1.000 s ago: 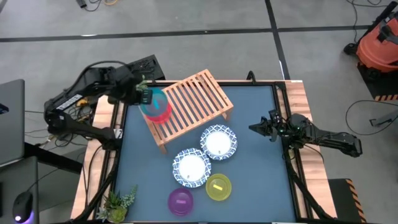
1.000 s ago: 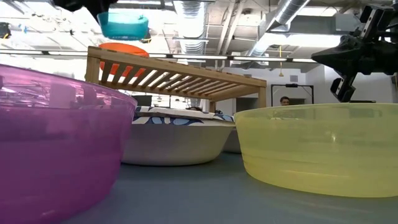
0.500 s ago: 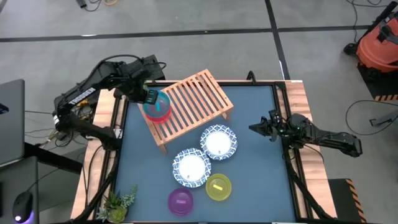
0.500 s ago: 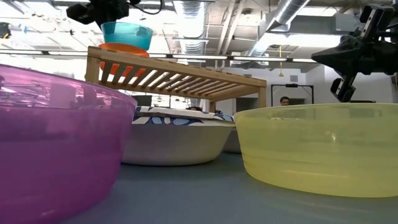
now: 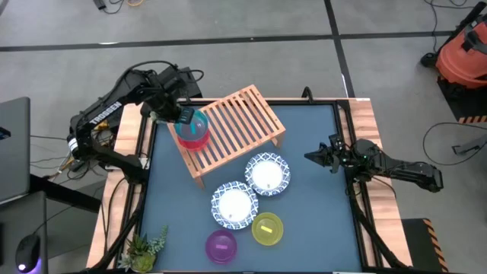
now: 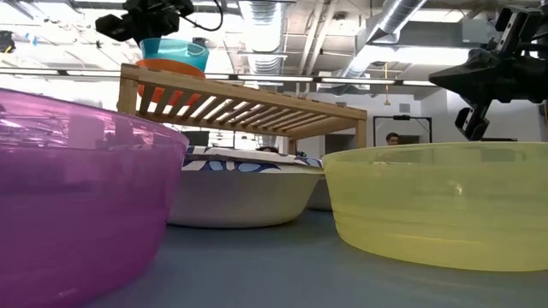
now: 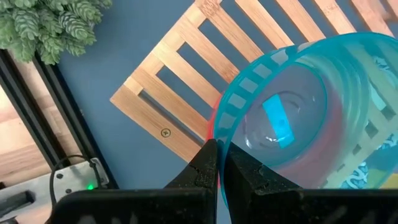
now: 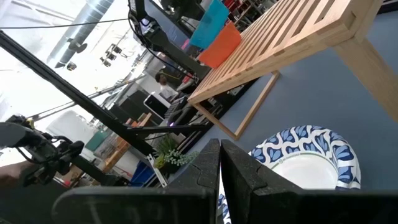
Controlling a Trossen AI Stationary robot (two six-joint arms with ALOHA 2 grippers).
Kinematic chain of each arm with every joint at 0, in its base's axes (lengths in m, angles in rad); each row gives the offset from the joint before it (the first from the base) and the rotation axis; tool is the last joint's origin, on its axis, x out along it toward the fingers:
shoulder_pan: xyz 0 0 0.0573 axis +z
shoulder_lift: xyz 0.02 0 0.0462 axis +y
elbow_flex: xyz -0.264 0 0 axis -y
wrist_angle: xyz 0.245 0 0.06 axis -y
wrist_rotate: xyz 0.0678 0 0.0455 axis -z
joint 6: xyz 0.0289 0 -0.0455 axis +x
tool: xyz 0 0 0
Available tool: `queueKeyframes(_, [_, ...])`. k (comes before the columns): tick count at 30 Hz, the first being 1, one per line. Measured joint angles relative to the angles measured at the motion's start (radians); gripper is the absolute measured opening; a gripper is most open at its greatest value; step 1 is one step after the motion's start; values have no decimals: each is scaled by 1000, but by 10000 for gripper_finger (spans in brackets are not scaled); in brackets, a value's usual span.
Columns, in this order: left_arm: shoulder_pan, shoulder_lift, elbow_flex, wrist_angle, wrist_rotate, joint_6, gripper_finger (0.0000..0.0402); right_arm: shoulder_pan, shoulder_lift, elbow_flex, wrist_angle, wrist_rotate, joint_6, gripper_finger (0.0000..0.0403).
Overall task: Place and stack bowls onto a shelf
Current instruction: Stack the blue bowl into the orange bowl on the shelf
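The left end effector (image 5: pixel 181 116) is at the shelf's (image 5: pixel 242 122) left end, its fingers pinched on the rim of the cyan bowl (image 5: pixel 192 126). That bowl sits nested in the red bowl (image 5: pixel 196 141), which rests on the slats near the shelf's corner. In the low view the cyan bowl looks slightly tilted inside the red one, so it may not be fully seated.

The risk here is in the release. If the fingers open while the bowl is still cocked, it could rock or slide out. If the arm lifts away before letting go, it may drag both bowls toward the nearby edge, since light plastic on slats gives little grip.

On the counter (image 5: pixel 319 228) in front of the shelf lie the purple bowl (image 5: pixel 221 246), two white bowls (image 5: pixel 234 205) (image 5: pixel 267 174) touching each other, and the yellow bowl (image 5: pixel 267 229), all still to be placed.

The right end effector (image 5: pixel 314 157) waits at the counter's right side, well apart from the bowls, with its fingers close together on nothing.
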Motion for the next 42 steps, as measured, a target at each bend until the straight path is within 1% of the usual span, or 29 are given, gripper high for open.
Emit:
queueKeyframes(7, [-1, -1, -16, 3, 29, 8, 0, 0, 0, 0, 0, 0, -9, 42])
queueKeyframes(36, [-1, -1, -16, 10, 20, 25, 0, 0, 0, 0, 0, 0, -21, 42])
queueKeyframes(42, [23, -1, -16, 10, 16, 33, 0, 0, 0, 0, 0, 0, -21, 42])
